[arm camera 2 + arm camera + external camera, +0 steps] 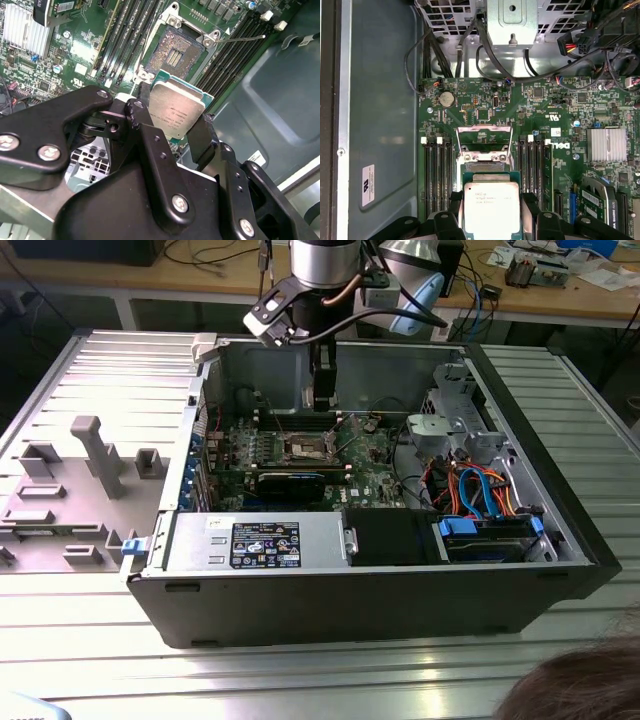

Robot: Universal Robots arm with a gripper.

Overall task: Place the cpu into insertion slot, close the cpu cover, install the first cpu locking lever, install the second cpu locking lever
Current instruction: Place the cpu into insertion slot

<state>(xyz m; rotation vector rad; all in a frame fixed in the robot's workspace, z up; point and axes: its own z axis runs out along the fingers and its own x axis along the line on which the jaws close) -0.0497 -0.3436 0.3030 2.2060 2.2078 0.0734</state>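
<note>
Exterior view, from its left: starts on a grey fixture plate [80, 480] with moulded blocks, lying just beside an open computer case [350, 610]. Passes next over a silver power supply [195, 540] along the case's front wall, wearing a dark label [265, 544] packed with small white print, too fine to read. Finds the gripper [322, 405] reaching down inside the case over the green motherboard [375, 455], close above the insertion slot [305, 448]. Ends toward the exterior view's right at blue and orange cables [480, 490] by the drive bay and, at the bottom corner, a person's hair [580, 685]. Second wrist view: catches the cpu [177, 107] pinched by two opposite edges between the black fingers [200, 137], drawn in to just the chip's width, silvery face outward with a few lines of etched print too small to make out. Holds it tilted over the board just beside the slot, not seated; leaves the socket's contact field bare, with a thin wire lever [245, 38] standing free off one corner. First wrist view: picks out a white printed sticker [368, 185] on the case wall, the cpu cover [485, 131] swung back clear of the socket, white lettering [549, 146] on the board, and a finned heatsink [606, 144].
</note>
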